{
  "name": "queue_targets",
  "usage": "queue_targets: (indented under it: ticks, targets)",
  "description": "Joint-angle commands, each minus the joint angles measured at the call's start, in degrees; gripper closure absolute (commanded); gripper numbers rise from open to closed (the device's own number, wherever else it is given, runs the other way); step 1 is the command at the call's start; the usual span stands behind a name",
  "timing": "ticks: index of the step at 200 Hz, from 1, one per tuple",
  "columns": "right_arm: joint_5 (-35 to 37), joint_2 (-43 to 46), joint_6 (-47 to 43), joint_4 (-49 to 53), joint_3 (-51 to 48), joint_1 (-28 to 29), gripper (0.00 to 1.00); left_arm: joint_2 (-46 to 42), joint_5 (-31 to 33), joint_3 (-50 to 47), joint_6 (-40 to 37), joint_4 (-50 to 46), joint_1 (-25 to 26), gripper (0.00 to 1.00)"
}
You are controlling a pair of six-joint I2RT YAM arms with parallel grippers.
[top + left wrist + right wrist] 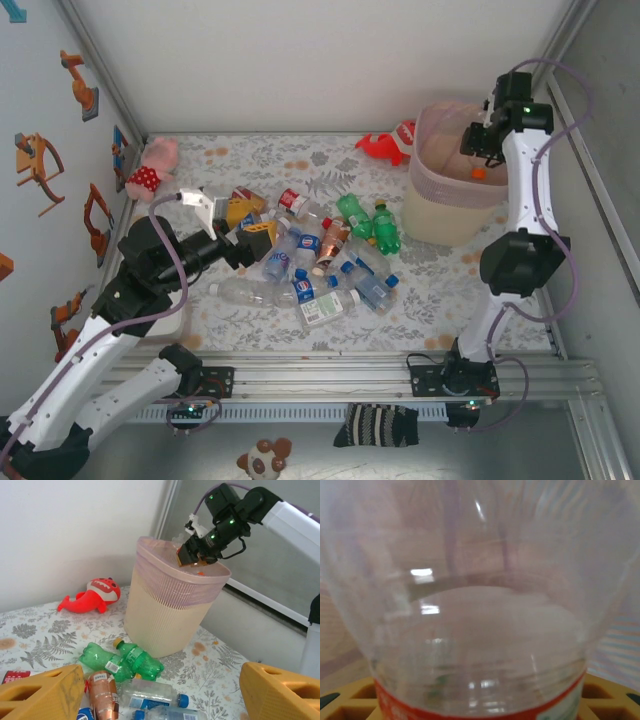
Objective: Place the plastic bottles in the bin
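A clear bottle with a red label (480, 630) is sitting clamped between the right gripper's (476, 158) yellow fingers (357, 692), hanging over the pink-lined bin (445, 215) at the upper right of the top view. The other bottles (320, 265) are lying heaped at centre frame, with two green bottles (367, 222) nearest the bin. The left gripper (254, 223) is hovering at the heap's left edge, jaws spread wide and empty.

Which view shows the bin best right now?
Left wrist: the bin stands whole, pink-lined rim to base, with the right gripper over its opening. Top external sees it from above, the right arm crossing its rim. Right wrist has a clear bottle close to the lens, leaving only blurred bits of bin.
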State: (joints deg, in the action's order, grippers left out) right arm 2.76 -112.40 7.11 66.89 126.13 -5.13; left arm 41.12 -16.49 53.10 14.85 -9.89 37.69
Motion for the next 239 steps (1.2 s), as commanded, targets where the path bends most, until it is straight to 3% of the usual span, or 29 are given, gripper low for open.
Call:
queue_targets:
  ticks: [1, 111, 208, 239]
  targets:
    - [2.1, -2.0, -0.7, 1.1, -0.8, -0.2, 0.55, -0.9, 0.9, -1.0, 1.1, 0.6, -0.1, 0.2]
    - [1.8, -8.0, 1.2, -5.7, -13.5, -0.2, 0.48, -1.2, 3.1, -3.4, 3.0, 0.9, -0.2, 0.2]
    - [0.9, -5.8, 1.9, -6.0, -14.5, -0.2, 0.31, -1.2, 6.5, -3.7, 4.0, -0.5, -0.2, 0.2]
    - [0.4, -4.0, 1.9, -5.7, -14.5, -0.2, 0.28, -1.1, 10.4, -3.4, 4.5, -2.6, -0.2, 0.19]
